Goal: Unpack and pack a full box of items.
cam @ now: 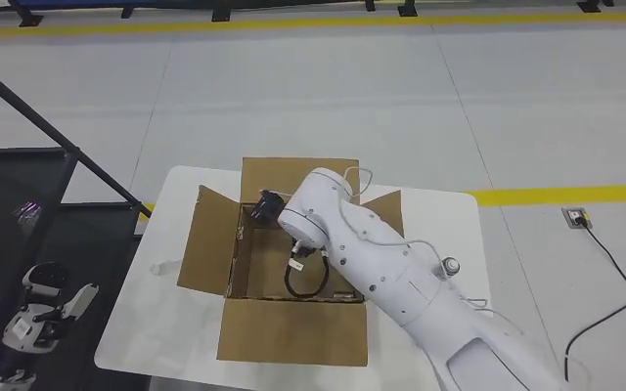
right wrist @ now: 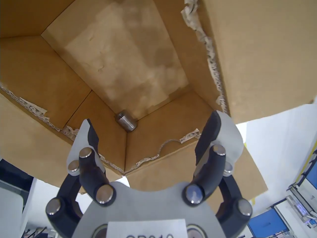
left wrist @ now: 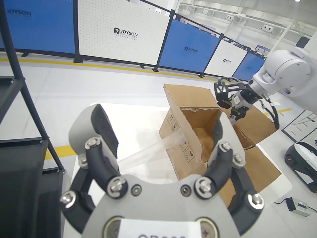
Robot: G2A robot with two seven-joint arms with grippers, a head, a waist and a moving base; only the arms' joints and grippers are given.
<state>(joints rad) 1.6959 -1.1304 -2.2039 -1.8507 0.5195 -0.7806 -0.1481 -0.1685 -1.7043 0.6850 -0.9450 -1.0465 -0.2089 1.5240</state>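
1 small metal cylinder lies in a bottom corner of the open cardboard box, below the right gripper, which hangs just above the rim with its fingers spread wide and nothing between them. From the top we get the right arm lying across the box's opening. The left wrist view gives us the box's outer wall and the left gripper, also spread and bare, well apart from the box beside the white table.

White glossy arm, black cables; silver hand plate, black fingers, round screws.
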